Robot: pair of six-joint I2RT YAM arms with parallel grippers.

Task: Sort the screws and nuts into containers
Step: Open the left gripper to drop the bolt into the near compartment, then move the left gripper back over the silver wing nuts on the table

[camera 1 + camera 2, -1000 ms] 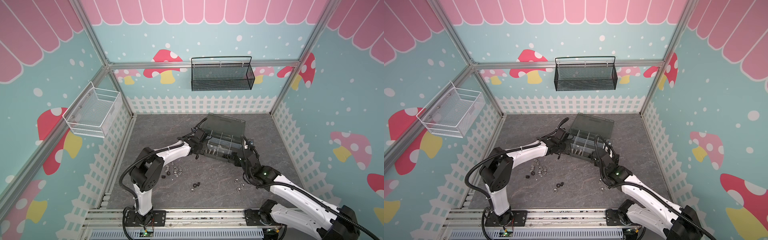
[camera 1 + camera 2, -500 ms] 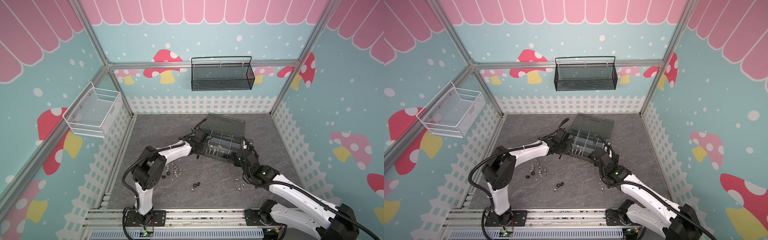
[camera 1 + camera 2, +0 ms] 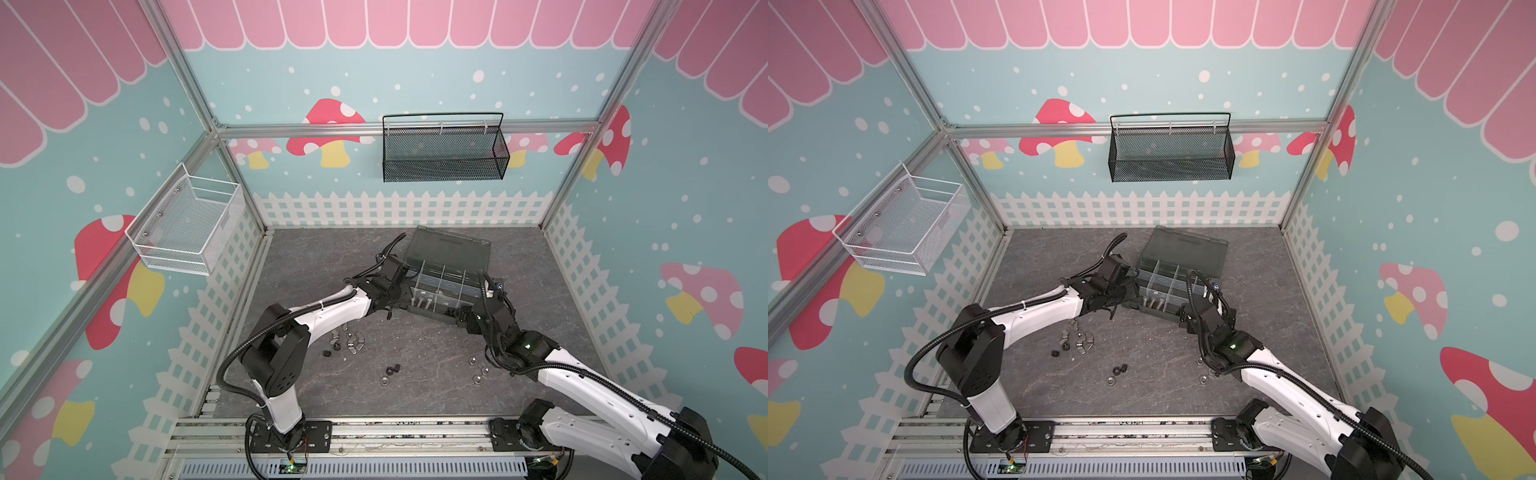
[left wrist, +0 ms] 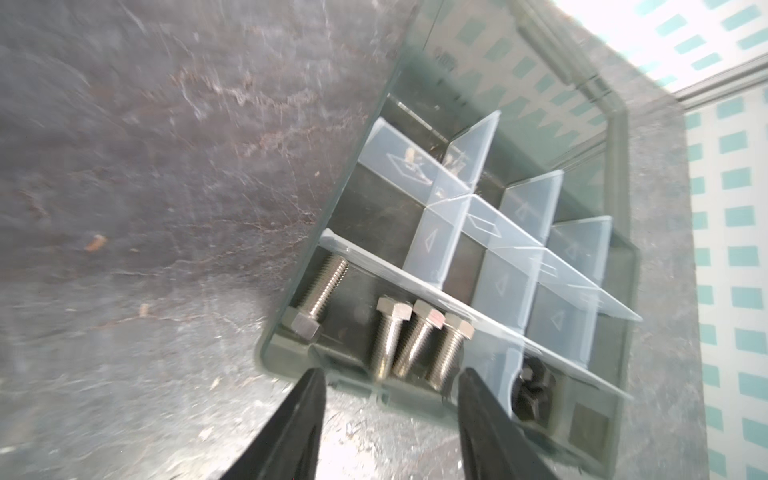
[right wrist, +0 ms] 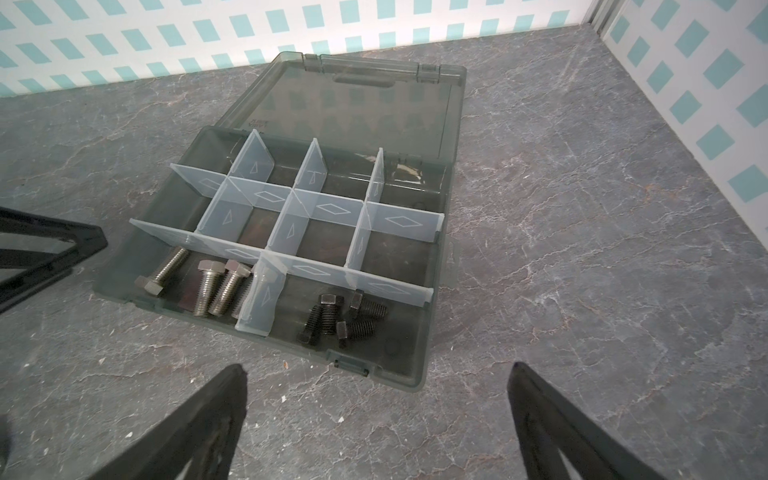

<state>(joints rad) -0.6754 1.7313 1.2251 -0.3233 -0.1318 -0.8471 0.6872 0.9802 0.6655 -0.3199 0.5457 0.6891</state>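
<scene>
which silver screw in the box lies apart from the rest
The silver screw by the box's end wall, slanted and alone; the other three lie side by side at the divider.

I am wearing white shells over my left arm (image 3: 328, 314) and right arm (image 3: 582, 384), black at the joints. Black ribbed cables (image 3: 232, 353) are looping alongside. A green light (image 3: 528, 344) is glowing at ten o'clock from the right shell. The fingers (image 4: 291, 432) of my left gripper (image 4: 390, 370) are tapering, black.

Grey floor (image 3: 316, 266) w/ box (image 3: 453, 249) & loose nuts (image 3: 347, 338)
</scene>
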